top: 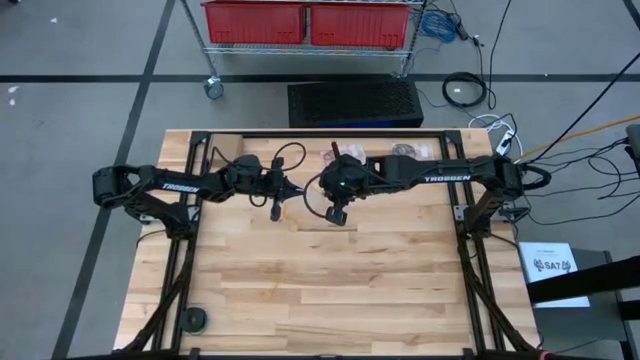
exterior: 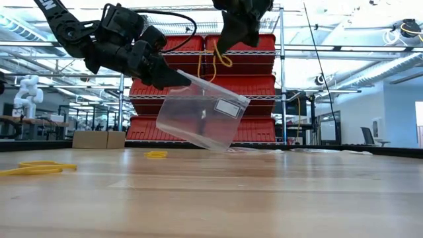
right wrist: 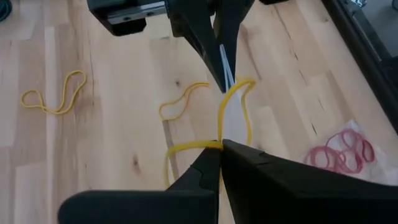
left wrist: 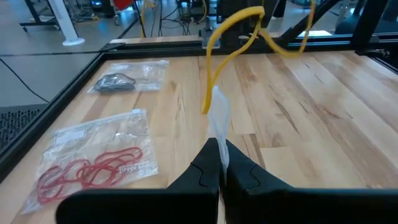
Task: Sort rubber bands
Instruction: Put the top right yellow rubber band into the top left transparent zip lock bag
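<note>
Right tool (right wrist: 220, 144) pinches yellow rubber band (right wrist: 235, 102); left tool (left wrist: 219, 163) clamps clear bag (exterior: 201, 112).

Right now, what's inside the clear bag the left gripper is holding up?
The clear bag, pinched by the left gripper, looks empty apart from its white label. The yellow rubber band held by the right gripper hangs above its mouth, not inside.

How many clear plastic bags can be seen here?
3. One clear bag hangs above the table, pinched in the left gripper's jaws; a bag of red bands and a bag of dark bands lie flat near the table's edge. Others may be hidden.
</note>
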Available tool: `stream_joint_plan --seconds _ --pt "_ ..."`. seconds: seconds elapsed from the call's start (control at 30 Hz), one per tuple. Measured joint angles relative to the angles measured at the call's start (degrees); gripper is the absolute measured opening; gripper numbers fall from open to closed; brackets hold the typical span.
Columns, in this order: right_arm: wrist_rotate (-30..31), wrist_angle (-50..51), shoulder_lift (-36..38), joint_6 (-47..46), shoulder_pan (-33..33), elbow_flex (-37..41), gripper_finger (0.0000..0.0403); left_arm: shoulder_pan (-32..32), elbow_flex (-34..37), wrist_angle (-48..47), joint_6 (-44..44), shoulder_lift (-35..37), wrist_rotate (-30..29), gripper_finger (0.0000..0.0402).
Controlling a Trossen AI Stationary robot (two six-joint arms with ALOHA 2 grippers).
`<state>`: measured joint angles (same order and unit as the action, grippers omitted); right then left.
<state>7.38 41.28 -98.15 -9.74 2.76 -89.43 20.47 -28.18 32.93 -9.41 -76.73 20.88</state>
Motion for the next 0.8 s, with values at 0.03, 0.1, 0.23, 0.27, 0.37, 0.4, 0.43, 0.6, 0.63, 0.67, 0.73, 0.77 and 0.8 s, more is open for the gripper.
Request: stream_joint_plan --seconds 0.03,0.1,0.23,0.27,0.37,0.4,0.43,0.6,0.63,0.67,0.73,0.77,0.8 --pt "0.01 0.09 0.00 -0.06 0.00 0.00 0.0000 0.01 0.00 0.00 0.00 0.00 0.00 0.0000" --pt "0.02 0.60 -0.02 -0.55 -0.22 0.00 0.0000 0.00 0.00 -0.04 0.00 0.00 -0.02 0.0000" --pt "0.02 1.92 -0.04 -1.49 -0.37 0.00 0.0000 0.00 0.00 -0.05 -0.02 0.00 -0.03 0.0000" --pt "0.02 2.48 -0.04 -1.70 -0.44 0.00 0.0000 0.00 0.00 -0.10 -0.02 0.00 -0.04 0.0000" --pt "0.06 2.58 -0.04 -2.14 -0.63 0.00 0.0000 0.00 0.00 -0.37 -0.06 0.00 -0.07 0.0000" --pt "0.07 2.60 -0.04 -2.18 -0.71 0.00 0.0000 0.02 0.00 -0.48 -0.09 0.00 -0.07 0.0000" --pt "0.11 2.60 -0.04 -2.21 -0.83 0.00 0.0000 0.02 0.00 -0.52 -0.09 0.00 -0.09 0.0000" --pt "0.17 2.62 -0.04 -2.53 -1.03 0.00 0.0000 0.02 0.00 -0.60 -0.09 0.00 -0.09 0.0000" --pt "0.19 2.66 -0.04 -2.63 -1.03 0.02 0.0000 0.02 0.00 -0.59 -0.09 0.00 -0.09 0.0000" --pt "0.21 2.75 -0.04 -2.66 -1.01 0.00 0.0000 0.02 0.00 -0.59 -0.09 0.01 -0.09 0.0000" --pt "0.24 2.80 -0.04 -2.79 -1.01 0.00 0.0000 0.02 0.00 -0.66 -0.09 0.01 -0.10 0.0000" --pt "0.24 2.82 -0.04 -2.91 -1.01 0.00 0.0000 0.02 0.00 -0.68 -0.09 0.00 -0.11 0.0000" --pt "0.26 2.84 -0.04 -3.04 -1.01 0.00 0.0000 0.02 0.00 -0.72 -0.09 0.02 -0.09 0.0000"
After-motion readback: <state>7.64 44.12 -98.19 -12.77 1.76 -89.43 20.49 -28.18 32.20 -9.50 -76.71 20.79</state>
